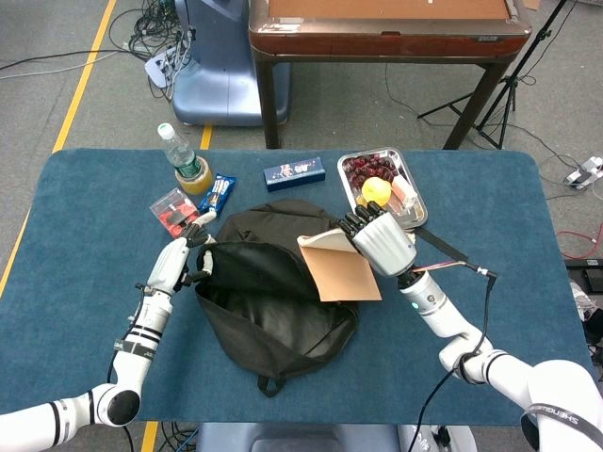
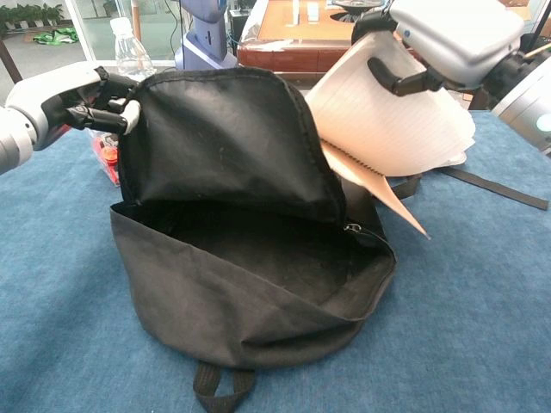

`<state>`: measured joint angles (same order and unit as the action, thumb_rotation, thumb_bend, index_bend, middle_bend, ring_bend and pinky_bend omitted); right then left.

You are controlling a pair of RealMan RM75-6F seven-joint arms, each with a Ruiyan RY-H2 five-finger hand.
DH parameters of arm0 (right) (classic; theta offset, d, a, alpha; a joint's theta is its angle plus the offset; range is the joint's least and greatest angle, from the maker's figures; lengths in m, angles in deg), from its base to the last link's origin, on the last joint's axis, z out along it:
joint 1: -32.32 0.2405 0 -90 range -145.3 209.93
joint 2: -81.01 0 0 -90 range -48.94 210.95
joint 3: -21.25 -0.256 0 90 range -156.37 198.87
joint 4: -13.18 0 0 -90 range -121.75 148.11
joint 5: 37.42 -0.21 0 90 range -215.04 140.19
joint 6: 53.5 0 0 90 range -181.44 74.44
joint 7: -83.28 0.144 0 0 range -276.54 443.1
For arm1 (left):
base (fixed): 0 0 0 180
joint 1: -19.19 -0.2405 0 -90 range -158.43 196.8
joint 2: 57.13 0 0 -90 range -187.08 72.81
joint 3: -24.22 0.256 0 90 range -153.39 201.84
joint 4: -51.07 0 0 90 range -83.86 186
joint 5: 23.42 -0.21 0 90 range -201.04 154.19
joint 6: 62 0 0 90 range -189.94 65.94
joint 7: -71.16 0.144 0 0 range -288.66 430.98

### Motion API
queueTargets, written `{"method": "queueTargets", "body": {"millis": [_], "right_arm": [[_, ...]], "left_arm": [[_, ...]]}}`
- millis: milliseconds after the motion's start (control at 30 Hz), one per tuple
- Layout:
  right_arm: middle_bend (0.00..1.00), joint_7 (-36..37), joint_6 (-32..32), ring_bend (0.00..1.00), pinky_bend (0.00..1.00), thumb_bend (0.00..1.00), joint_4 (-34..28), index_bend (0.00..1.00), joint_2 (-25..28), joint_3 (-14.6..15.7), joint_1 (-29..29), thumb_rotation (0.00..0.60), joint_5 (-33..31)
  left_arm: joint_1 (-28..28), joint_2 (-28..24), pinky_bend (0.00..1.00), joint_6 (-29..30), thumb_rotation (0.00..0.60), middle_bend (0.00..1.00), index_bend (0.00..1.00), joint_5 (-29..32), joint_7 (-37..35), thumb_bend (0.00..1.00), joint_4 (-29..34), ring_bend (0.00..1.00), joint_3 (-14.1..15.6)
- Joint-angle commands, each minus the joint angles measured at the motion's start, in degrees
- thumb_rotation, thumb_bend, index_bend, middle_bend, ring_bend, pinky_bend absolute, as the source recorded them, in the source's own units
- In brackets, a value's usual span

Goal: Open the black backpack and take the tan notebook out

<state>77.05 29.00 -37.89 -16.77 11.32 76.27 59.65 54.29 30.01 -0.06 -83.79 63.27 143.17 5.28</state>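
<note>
The black backpack [image 1: 268,282] [image 2: 241,249] lies open in the middle of the blue table, its flap raised. My left hand [image 1: 179,265] [image 2: 65,99] grips the flap's left edge and holds it up. My right hand [image 1: 382,243] [image 2: 448,39] holds the tan notebook [image 1: 339,273] [image 2: 396,129] in the air just over the bag's right rim. The notebook hangs open, its tan cover drooping and lined pages showing in the chest view. The bag's inside looks dark and bare.
A metal tray [image 1: 407,179] with fruit sits behind my right hand. A water bottle [image 1: 184,158], snack packets [image 1: 218,192], a red packet [image 1: 174,210] and a blue box [image 1: 294,173] lie at the back left. A bag strap [image 1: 443,249] trails right.
</note>
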Motion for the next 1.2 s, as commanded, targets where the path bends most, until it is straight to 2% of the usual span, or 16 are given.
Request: {"method": "queueTargets", "body": {"millis": [33, 67, 133, 200, 300, 533, 733, 933, 1067, 1200], "right_arm": [[0.35, -6.0, -3.4, 0.24, 0.37, 0.53, -7.0, 0.57, 1.9, 0.9, -1.7, 0.6, -2.7], [0.32, -7.5, -4.0, 0.2, 0.33, 0.52, -8.8, 0.5, 2.6, 1.0, -2.0, 0.6, -3.2], [0.2, -10.5, -5.1, 0.11, 0.24, 0.47, -13.2, 0.26, 4.2, 1.2, -2.8, 0.6, -4.1], [0.13, -12.3, -5.6, 0.07, 0.21, 0.42, -17.0, 0.11, 5.7, 1.4, -3.3, 0.6, -4.6], [0.09, -14.6, -6.1, 0.04, 0.2, 0.39, -22.8, 0.01, 8.0, 1.8, -4.3, 0.6, -5.1], [0.06, -18.1, -5.7, 0.03, 0.2, 0.39, -33.0, 0.0, 13.2, 3.6, -7.0, 0.6, -4.8], [0.06, -17.5, -1.1, 0.03, 0.2, 0.39, -38.9, 0.0, 18.2, 3.7, -9.8, 0.6, -2.0], [0.06, -18.1, 1.6, 0.03, 0.2, 0.39, -41.7, 0.0, 22.2, 3.0, -12.2, 0.6, -1.4], [0.06, -18.1, 1.7, 0.03, 0.2, 0.37, -42.0, 0.0, 23.7, 2.6, -13.3, 0.6, -2.3], [0.06, -18.0, 2.2, 0.03, 0.2, 0.35, -41.9, 0.0, 24.7, 2.4, -14.4, 0.6, -2.8]], "left_arm": [[0.0, 0.0, 0.08, -0.1, 0.6, 0.1, 0.53, -0.1, 0.0, 0.63, 0.0, 0.05, 0.1], [0.0, 0.0, 0.08, -0.1, 0.6, 0.1, 0.53, -0.1, -0.1, 0.63, 0.0, 0.05, 0.1], [-0.1, 0.0, 0.08, 0.0, 0.6, 0.1, 0.53, -0.2, -0.2, 0.63, -0.1, 0.05, 0.1], [-0.1, 0.1, 0.08, 0.0, 0.6, 0.1, 0.53, -0.2, -0.3, 0.63, -0.1, 0.05, 0.1], [-0.1, 0.2, 0.08, 0.0, 0.6, 0.1, 0.53, -0.4, -0.4, 0.63, -0.1, 0.05, 0.1], [-0.2, -0.1, 0.08, 0.2, 0.6, 0.1, 0.53, -0.5, -0.5, 0.63, 0.1, 0.05, -0.1], [-0.6, -1.2, 0.08, 0.5, 0.6, 0.1, 0.52, -1.0, 0.1, 0.63, 1.1, 0.05, 0.2], [-1.0, -4.5, 0.07, -0.9, 0.6, 0.07, 0.34, -0.9, 2.6, 0.54, 3.9, 0.0, 1.6], [-1.3, -7.4, 0.05, -1.9, 0.6, 0.03, 0.27, -0.8, 4.3, 0.49, 6.0, 0.0, 2.7], [-1.8, -11.4, 0.04, -3.8, 0.6, 0.0, 0.19, -0.3, 6.4, 0.39, 8.3, 0.0, 4.4]]}}
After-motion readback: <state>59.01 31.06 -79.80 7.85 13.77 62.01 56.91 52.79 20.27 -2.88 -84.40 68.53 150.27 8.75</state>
